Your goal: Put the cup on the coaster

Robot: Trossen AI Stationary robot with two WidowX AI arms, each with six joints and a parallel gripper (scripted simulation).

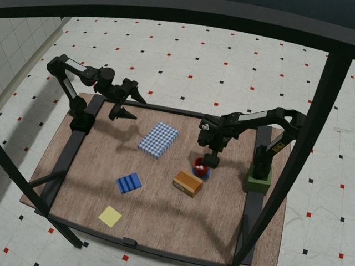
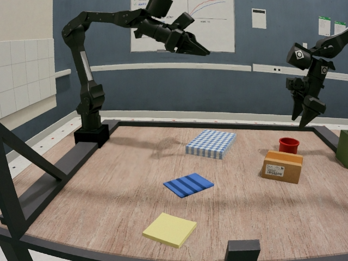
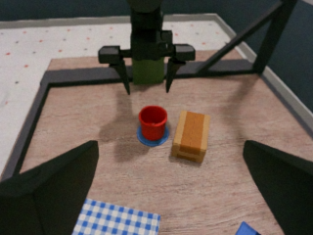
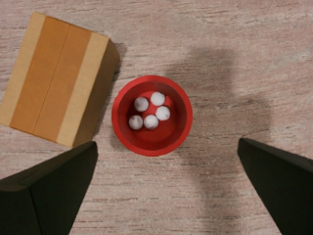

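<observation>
The red cup (image 1: 201,172) (image 2: 289,146) (image 3: 153,131) (image 4: 152,151) stands upright on the blue coaster (image 1: 207,175) (image 3: 152,143). The coaster's rim shows around the cup's base in the left wrist view; the right wrist view hides it under the cup. Several white marbles (image 4: 151,121) lie inside the cup; none is seen outside. My right gripper (image 2: 297,123) (image 3: 148,93) (image 4: 167,147) is open and empty, above the cup and clear of it. My left gripper (image 1: 141,110) (image 3: 171,148) is open and empty, high over the far side, away from the cup.
An orange-brown box (image 1: 187,182) (image 2: 281,169) (image 3: 192,133) (image 4: 59,80) stands close beside the coaster. A checked blue-white block (image 1: 158,139) (image 2: 210,143) lies between the arms. A striped blue pad (image 1: 128,183) (image 2: 188,184) and a yellow pad (image 1: 110,216) (image 2: 169,229) lie farther off.
</observation>
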